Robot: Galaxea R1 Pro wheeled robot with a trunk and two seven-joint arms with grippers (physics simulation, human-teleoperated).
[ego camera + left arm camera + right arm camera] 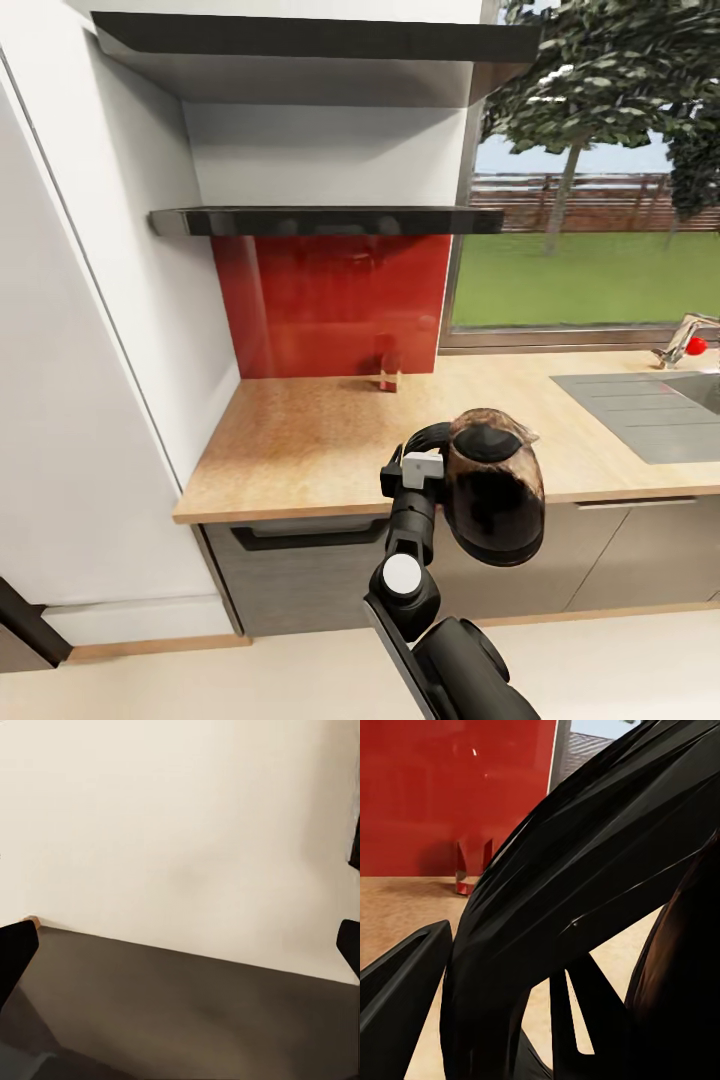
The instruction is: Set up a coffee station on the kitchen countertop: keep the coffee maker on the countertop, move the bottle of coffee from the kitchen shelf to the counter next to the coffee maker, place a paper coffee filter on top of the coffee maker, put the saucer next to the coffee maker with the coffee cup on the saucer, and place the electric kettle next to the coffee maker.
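1. In the head view the right arm (410,560) reaches up from the bottom edge, and the right gripper (425,462) is closed on the black loop handle of the electric kettle (493,495).
2. The kettle hangs in the air in front of the front edge of the kitchen countertop (320,440). It does not touch the worktop. Its glass body looks dark brown and its dark lid faces up toward the camera.
3. In the right wrist view the black handle (585,900) crosses the picture very near the camera, one dark finger (397,990) of the gripper shows beside it, and the dark kettle body is at the edge.
4. A small clear object with a red tint (388,366) stands on the countertop against the red backsplash (330,300). I cannot tell what it is. The same object (472,866) shows in the right wrist view.
5. Two dark wall shelves (320,220) are above the backsplash.
6. The steel sink (650,410) with a faucet (685,340) is set in the countertop on the right side, under the window (590,180).
7. In the left wrist view the two dark fingertips (15,952) of the left gripper (180,945) are far apart at the two sides of the picture, with nothing between them. Behind them are a pale surface and a dark surface.
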